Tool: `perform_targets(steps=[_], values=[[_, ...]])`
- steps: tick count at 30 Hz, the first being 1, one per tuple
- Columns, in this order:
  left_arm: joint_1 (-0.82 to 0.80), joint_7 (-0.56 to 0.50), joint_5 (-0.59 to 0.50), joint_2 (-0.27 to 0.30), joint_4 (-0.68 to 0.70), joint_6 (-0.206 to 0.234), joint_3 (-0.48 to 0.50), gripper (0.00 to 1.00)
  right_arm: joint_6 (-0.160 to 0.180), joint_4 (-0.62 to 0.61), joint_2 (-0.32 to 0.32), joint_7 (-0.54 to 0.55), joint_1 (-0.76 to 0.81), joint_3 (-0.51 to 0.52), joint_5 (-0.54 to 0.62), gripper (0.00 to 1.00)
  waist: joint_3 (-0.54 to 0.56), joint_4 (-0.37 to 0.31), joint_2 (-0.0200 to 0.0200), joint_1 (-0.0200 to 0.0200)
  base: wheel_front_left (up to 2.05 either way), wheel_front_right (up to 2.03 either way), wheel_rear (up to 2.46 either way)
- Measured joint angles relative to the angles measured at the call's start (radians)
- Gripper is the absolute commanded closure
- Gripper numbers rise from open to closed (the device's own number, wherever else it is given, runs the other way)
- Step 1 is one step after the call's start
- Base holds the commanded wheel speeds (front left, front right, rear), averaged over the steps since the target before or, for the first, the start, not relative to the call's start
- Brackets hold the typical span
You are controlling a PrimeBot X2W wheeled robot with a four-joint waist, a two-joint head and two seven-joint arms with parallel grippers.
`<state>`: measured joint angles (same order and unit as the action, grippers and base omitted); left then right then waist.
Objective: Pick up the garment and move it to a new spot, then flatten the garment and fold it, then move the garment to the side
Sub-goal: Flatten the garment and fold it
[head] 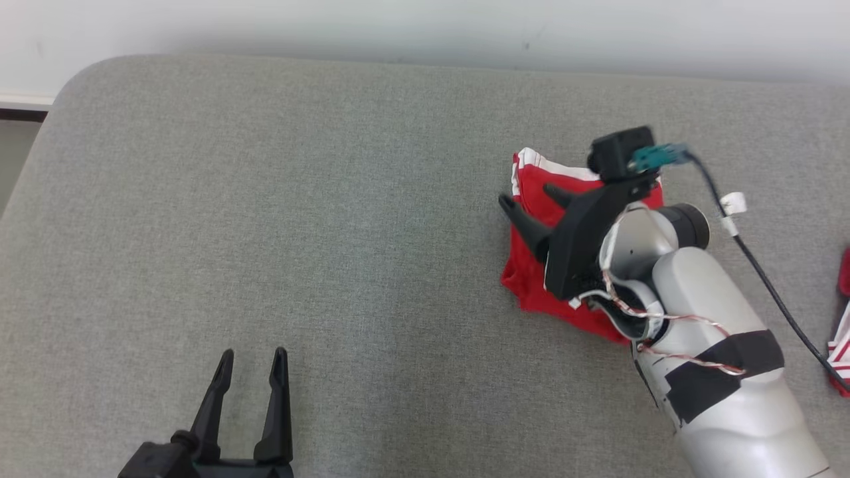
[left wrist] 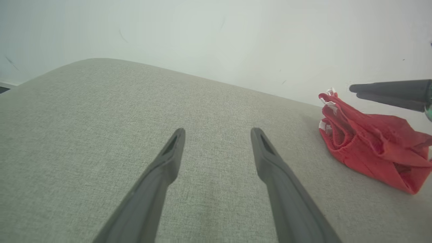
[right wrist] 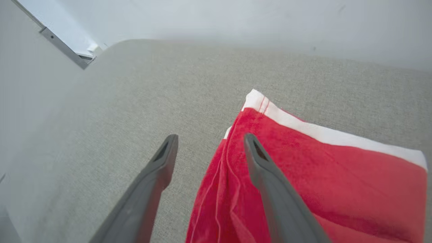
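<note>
Head view: find the garment (head: 524, 265), red with a white striped band, folded into a compact bundle on the grey cushion (head: 332, 199), toward its right end and nearer the far edge than the near one. Over the bundle's left edge, see the right gripper (head: 526, 194), fingers spread wide with nothing clamped between them. In the right wrist view, meet the same right gripper (right wrist: 210, 136) straddling that edge: one finger above the red cloth of the garment (right wrist: 320, 175), the other above bare grey fabric just beside it, white band along the garment's far side. In the left wrist view, note the right gripper's fingers (left wrist: 388, 92) hanging above the garment (left wrist: 368, 141), clear of it. Down by the cushion's near edge, well left of the garment, find the left gripper (head: 254, 354), fingers likewise parted and empty. Over bare fabric in its own wrist view too, the left gripper (left wrist: 217, 131). At the cushion's right end, glimpse another red and white cloth (head: 842, 352), cut off by the frame.
</note>
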<state>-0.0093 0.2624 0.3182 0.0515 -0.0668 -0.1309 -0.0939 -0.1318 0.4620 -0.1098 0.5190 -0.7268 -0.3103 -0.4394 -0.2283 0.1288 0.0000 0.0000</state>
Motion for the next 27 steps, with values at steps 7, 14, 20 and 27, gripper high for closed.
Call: perform_targets(steps=[7,14,20,27], values=[[0.018,0.0,0.0,0.0,0.007,0.0,0.014,0.0,0.0,-0.085,-0.037,-0.073,0.005,0.127,-0.036,0.0,0.015,-0.025,0.0,0.0,0.0,0.0,0.0],[0.014,0.0,-0.001,-0.001,0.011,0.0,0.005,0.0,0.0,-0.081,-0.122,-0.163,0.104,0.244,0.118,0.64,0.012,-0.037,0.0,0.0,0.0,0.0,0.0],[0.008,0.0,-0.001,-0.001,0.014,0.0,0.003,0.0,0.0,-0.059,-0.118,-0.209,0.174,0.237,0.191,1.0,-0.003,-0.04,0.0,0.0,0.0,0.0,0.0],[0.006,0.0,-0.001,-0.001,0.011,0.0,0.007,0.0,0.0,-0.029,-0.069,-0.271,0.196,0.134,0.233,1.0,-0.009,-0.04,0.0,0.0,0.0,0.0,0.0]])
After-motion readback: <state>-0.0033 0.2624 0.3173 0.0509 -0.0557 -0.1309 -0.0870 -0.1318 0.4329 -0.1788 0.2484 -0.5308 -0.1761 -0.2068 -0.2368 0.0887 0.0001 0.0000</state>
